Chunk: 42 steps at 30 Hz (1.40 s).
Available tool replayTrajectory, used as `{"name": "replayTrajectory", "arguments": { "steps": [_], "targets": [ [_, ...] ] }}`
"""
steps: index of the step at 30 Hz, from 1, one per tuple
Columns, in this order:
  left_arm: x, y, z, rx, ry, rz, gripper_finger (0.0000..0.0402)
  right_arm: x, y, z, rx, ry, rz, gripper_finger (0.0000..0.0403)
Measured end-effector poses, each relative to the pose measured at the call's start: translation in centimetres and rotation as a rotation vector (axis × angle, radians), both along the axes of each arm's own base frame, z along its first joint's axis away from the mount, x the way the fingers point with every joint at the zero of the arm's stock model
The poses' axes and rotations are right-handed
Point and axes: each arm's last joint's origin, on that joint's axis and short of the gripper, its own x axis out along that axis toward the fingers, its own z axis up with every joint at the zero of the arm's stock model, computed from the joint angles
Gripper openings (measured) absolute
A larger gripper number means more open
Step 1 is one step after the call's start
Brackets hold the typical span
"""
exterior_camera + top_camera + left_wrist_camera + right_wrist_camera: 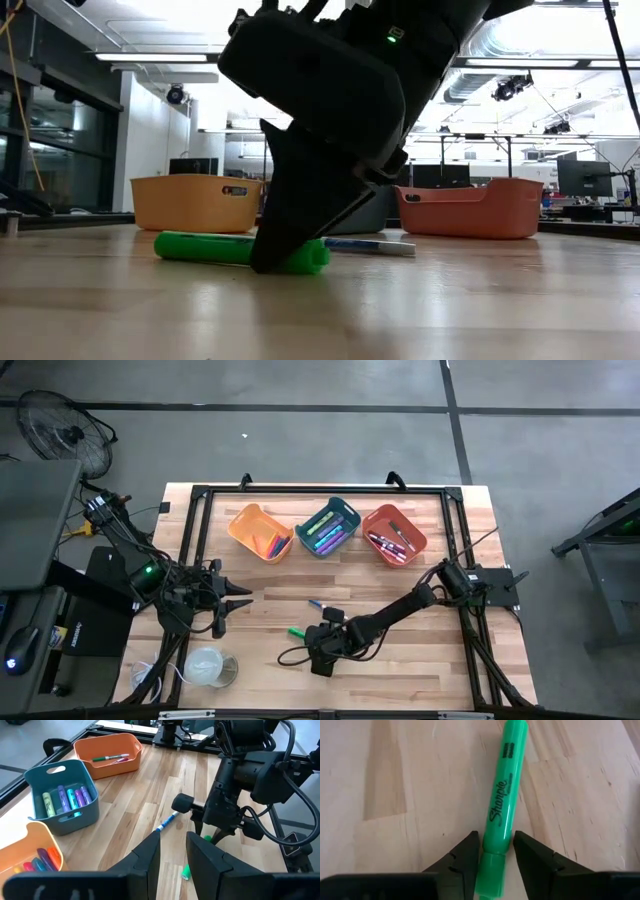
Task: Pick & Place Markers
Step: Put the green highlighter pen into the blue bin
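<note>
The right claw (492,857) is down on the table with one finger on each side of the green marker (502,810), touching or nearly touching its barrel and not yet clearly clamped, so it lines up for a lift. A blue-and-white pen (315,603) lies just beyond it, apart from the fingers. Farther beyond stand the yellow bin (258,532), the blue bin (330,526) and the red bin (394,533), all holding markers. The left claw (172,852) waits off to the side, fingers slightly apart and empty.
</note>
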Motion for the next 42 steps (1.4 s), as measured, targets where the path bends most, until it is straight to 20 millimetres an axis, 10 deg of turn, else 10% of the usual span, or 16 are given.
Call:
{"name": "replayTrajectory", "arguments": {
  "steps": [9, 26, 42],
  "targets": [
    [0.0, 0.0, 0.0, -0.014, -0.001, 0.005, 0.0092, -0.1, -0.1, -0.1, 0.004, 0.008, -0.025, 0.0053],
    [0.0, 0.0, 0.0, -0.014, -0.002, 0.006, 0.0092, 0.1, 0.0, 0.3, 0.055, -0.034, -0.063, 0.0053],
    [0.0, 0.0, 0.0, -0.011, -0.005, 0.011, 0.0092, -1.1, -3.4, 7.6, -0.086, -0.107, -0.149, 0.0053]
  ]
}}
